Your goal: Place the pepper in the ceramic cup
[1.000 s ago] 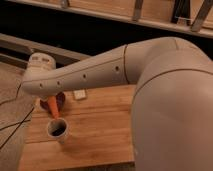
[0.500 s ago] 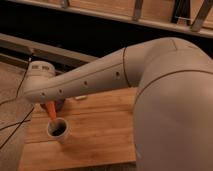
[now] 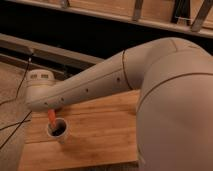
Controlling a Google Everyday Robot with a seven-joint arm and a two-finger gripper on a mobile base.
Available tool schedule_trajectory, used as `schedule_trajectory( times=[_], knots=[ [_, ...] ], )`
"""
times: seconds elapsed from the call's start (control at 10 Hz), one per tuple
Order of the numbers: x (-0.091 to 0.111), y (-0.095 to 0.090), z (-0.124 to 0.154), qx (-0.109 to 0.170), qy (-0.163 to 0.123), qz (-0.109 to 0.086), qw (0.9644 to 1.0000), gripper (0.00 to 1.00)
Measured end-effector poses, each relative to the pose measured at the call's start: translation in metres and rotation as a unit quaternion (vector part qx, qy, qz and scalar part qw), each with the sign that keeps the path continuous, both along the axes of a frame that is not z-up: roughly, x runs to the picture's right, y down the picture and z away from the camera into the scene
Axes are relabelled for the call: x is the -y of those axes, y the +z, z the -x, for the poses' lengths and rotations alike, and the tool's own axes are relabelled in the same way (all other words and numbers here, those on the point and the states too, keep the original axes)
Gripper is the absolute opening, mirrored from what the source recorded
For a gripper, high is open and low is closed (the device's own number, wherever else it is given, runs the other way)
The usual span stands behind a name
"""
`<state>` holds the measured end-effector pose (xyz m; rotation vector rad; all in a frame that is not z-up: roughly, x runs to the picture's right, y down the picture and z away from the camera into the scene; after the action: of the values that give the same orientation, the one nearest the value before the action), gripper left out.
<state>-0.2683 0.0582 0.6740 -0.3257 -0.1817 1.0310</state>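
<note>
Across most of the view, the bulky cream-white robot arm [image 3: 125, 80] is spanning from the right edge down to the left. It is hiding a good part of the light wooden butcher-block table [image 3: 105, 132] beneath it. Behind the table, dark metal rails [image 3: 65, 56] are running along the wall, well clear of the work. Off the table's left edge, thin black cables [image 3: 14, 127] are trailing; they are near the arm's end, but they are not crossing the spot where the work is happening.

At the table's near-left corner, the small pale grey-white ceramic cup with a dark interior [image 3: 58, 131] is standing upright. At its far-left rim, the slender orange-red tapered pepper [image 3: 51, 116] is hanging nearly upright, tip down. Its top is disappearing under the arm's end, where the gripper [image 3: 48, 108] is sitting, jaws clamped together on the pepper. The tip is already inside the mouth.

By my reading, the placing step is nearing its end. The next move is calling for a slight shift towards the cup's centre, a short descent, and then a release. Since the cup is light and narrow, the likeliest trouble is the pepper catching the rim and tipping it.
</note>
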Motion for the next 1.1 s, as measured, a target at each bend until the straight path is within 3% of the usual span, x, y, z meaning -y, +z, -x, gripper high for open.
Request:
schedule_trajectory(
  times=[0.7, 1.0, 1.1],
  knots=[
    [-0.014, 0.003, -0.006, 0.0, -0.005, 0.002, 1.0, 0.01],
    [-0.012, 0.006, -0.009, -0.011, -0.002, -0.006, 0.9999, 0.27],
    [-0.01, 0.006, -0.01, -0.016, 0.002, -0.011, 0.9998, 0.4]
  ],
)
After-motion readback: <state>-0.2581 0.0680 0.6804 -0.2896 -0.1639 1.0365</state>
